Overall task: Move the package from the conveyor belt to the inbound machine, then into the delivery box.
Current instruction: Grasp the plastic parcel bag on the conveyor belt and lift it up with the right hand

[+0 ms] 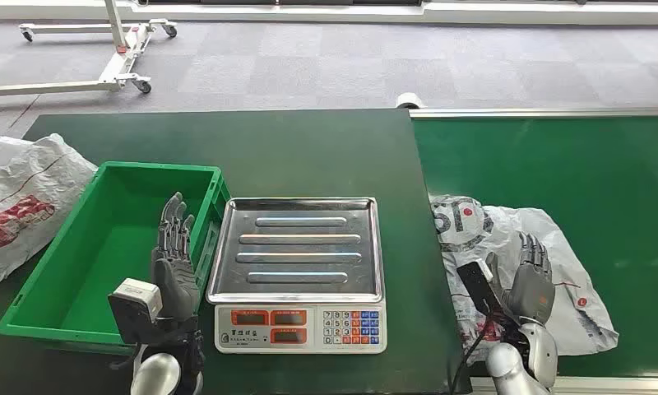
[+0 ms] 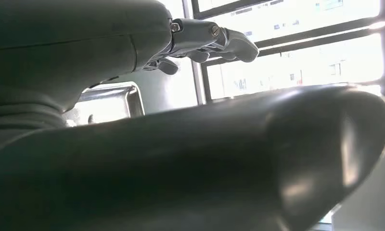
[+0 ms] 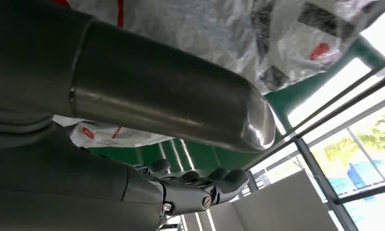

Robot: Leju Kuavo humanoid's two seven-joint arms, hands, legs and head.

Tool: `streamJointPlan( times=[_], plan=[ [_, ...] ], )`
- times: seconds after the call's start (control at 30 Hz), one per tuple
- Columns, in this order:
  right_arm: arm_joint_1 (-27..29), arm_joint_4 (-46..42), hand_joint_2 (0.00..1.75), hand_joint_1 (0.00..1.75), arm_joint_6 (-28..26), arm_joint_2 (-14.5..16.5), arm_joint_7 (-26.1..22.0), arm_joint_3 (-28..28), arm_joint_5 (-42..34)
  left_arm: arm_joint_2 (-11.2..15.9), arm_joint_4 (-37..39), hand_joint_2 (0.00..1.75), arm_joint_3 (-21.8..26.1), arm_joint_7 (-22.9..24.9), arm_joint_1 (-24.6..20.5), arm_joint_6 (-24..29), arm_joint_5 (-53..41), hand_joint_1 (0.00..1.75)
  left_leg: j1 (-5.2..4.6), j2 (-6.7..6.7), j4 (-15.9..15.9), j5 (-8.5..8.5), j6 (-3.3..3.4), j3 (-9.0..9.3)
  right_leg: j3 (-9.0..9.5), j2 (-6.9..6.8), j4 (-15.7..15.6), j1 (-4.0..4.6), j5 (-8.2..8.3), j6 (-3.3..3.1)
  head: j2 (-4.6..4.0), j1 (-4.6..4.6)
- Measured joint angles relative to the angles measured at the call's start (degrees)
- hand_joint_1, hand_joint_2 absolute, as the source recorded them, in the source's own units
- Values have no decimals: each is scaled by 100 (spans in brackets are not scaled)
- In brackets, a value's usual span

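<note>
The package [image 1: 519, 263] is a crumpled white plastic mailer with red and black print, lying on the green conveyor belt [image 1: 572, 164] at its near left part; the right wrist view shows the same package [image 3: 229, 29] close up. My right hand [image 1: 533, 284] hovers over the package's near side with its fingers extended and apart, holding nothing. The inbound machine is a scale with a steel weighing tray [image 1: 297, 247], bare, at the table's front centre. The green delivery box [image 1: 104, 247] stands left of it. My left hand [image 1: 173, 255] is raised at the box's right wall, fingers straight and open.
Another white printed bag [image 1: 21, 206] lies on the dark green table left of the box. A white wheeled frame [image 1: 104, 49] stands on the grey carpet beyond the table. The scale's keypad and displays [image 1: 301, 325] face me at the front edge.
</note>
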Motion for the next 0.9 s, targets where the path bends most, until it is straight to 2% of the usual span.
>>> streamJointPlan(
  times=[0.17,0.27,0.3,0.4,0.43,0.53,0.7,0.9],
  plan=[
    [-290,1171,175,0,-236,-65,101,-87,105,32,68,0,-31,3,-32,0,26,0,0,0,0,-1,0,-1,-2,1,0,0,-1,0,0,1],
    [-423,1986,175,0,-321,-68,346,-119,378,73,105,0,-63,-10,-28,1,44,0,0,0,-1,-1,0,-3,-2,0,0,1,-3,-1,0,1],
    [-452,2228,175,8,-308,-68,464,-116,499,89,114,0,-72,-24,-22,2,52,0,1,0,-1,-1,0,-2,-2,0,0,2,-4,-2,0,1],
    [-519,2749,175,139,-149,-65,755,-84,796,129,108,0,-109,-75,16,25,70,0,4,5,-1,-9,-2,6,5,3,0,6,-7,-4,0,0],
    [-554,2877,175,175,-79,-63,801,-68,858,141,94,0,-127,-87,31,38,75,0,7,11,-1,-15,-3,15,11,7,-1,8,-10,-6,0,-1],
    [-665,3146,175,175,12,-61,811,-23,948,169,16,0,-159,-102,84,62,90,0,15,29,-1,-35,0,60,49,17,-14,15,-22,-10,0,0],
    [-774,3340,175,175,-127,-61,660,-10,949,203,-106,0,-172,-103,184,90,98,0,25,30,0,-45,7,112,114,17,-33,24,-29,-5,0,1],
    [-877,3354,175,175,-558,-61,109,-52,748,238,-137,0,-199,-146,220,127,146,0,24,25,4,-37,16,108,124,14,-34,20,-15,5,0,1]
  ],
)
